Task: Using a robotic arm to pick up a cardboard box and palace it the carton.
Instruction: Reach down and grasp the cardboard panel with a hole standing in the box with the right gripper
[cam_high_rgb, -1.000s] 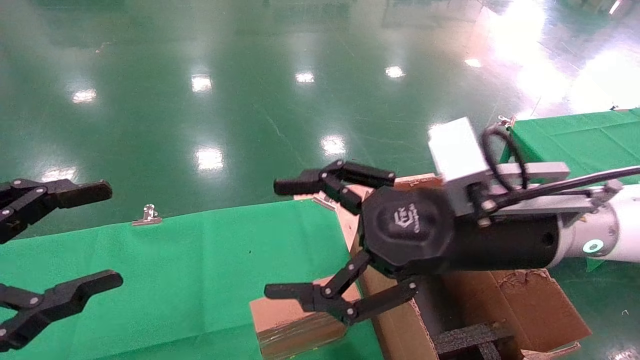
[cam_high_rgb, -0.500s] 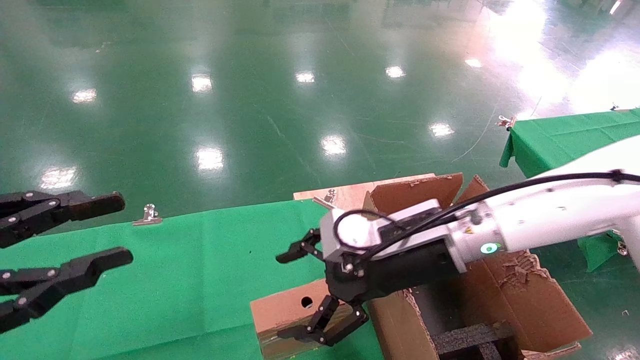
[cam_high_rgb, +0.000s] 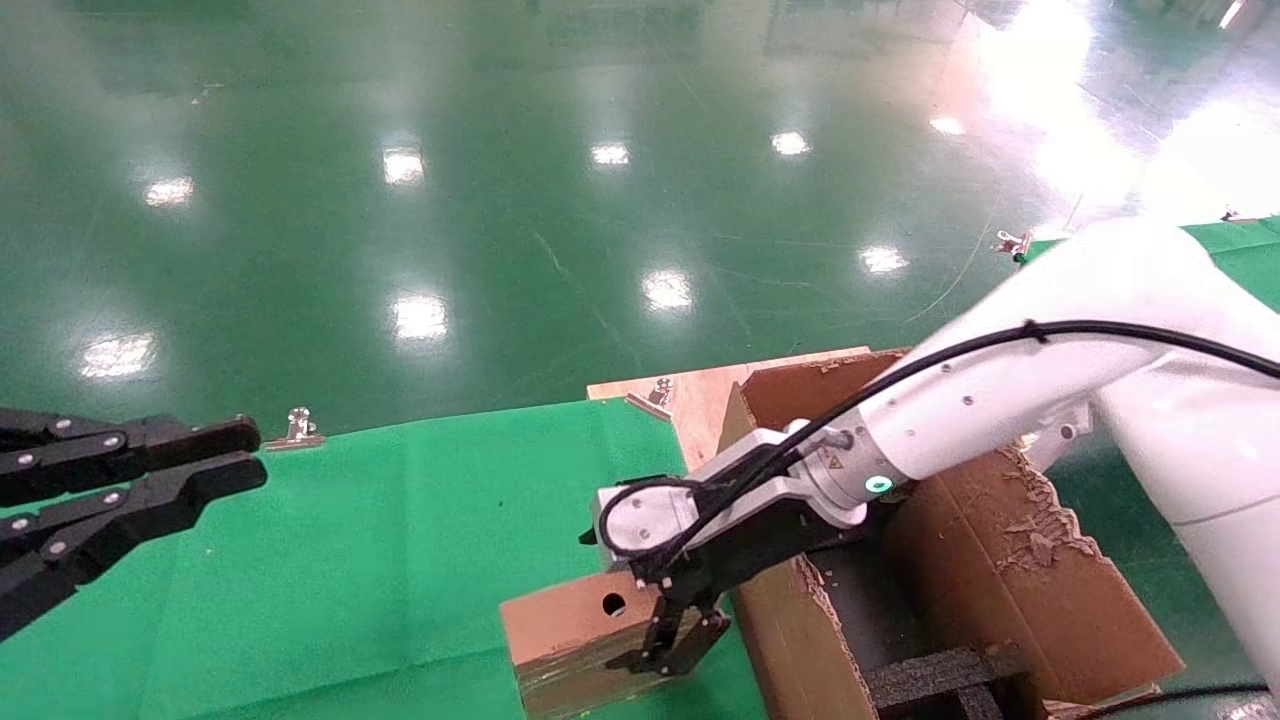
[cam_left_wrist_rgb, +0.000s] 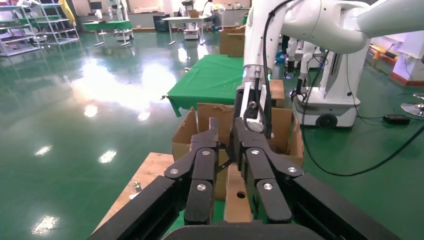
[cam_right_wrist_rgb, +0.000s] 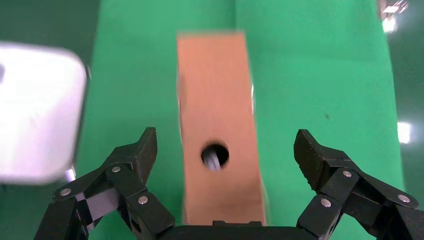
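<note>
Tool (cam_high_rgb: 668, 640) lower now, astride cardboard box (cam_high_rgb: 575, 625).

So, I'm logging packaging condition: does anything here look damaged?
Yes: the carton beside the small cardboard box has torn, ragged flap edges. The small box looks intact between the right pincer's open fingers.

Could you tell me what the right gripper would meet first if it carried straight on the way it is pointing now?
Most likely the cardboard box: the right gripper points down at its top face, open fingers either side of it, on the green cloth.
</note>
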